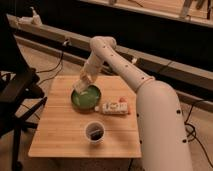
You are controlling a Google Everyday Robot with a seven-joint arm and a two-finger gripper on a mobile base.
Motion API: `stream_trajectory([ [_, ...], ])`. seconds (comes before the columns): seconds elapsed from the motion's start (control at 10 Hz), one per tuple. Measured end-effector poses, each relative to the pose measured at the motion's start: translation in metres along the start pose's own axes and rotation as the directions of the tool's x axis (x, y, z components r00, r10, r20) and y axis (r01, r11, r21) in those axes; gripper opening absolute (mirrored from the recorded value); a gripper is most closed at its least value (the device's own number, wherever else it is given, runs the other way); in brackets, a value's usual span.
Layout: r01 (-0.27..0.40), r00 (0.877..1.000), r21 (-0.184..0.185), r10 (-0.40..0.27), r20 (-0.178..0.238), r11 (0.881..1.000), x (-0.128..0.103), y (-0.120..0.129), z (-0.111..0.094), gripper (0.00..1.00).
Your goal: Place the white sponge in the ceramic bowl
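Note:
The green ceramic bowl (86,99) stands on the wooden table (60,135), toward its back middle. My gripper (82,84) hangs just above the bowl's back-left rim, at the end of the white arm reaching down from the right. It is open at the white sponge (84,88), a pale pad at the fingertips over the bowl's edge. The arm's wrist hides the top of the sponge.
A long white box with red and green marks (114,107) lies right of the bowl. A white cup with a dark inside (94,132) stands near the table's front. A black office chair (17,95) is at the left. My white body (160,125) is by the table's right side.

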Motion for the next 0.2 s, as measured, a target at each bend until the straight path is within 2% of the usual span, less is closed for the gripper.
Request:
stream_trajectory([
  [0.1,0.002,1.000,0.002,-0.002,-0.009,1.000,0.0007,0.0034,0.0037,0.64],
  [0.2,0.009,1.000,0.002,-0.009,-0.009,1.000,-0.0017,0.0041,0.0092,0.52],
])
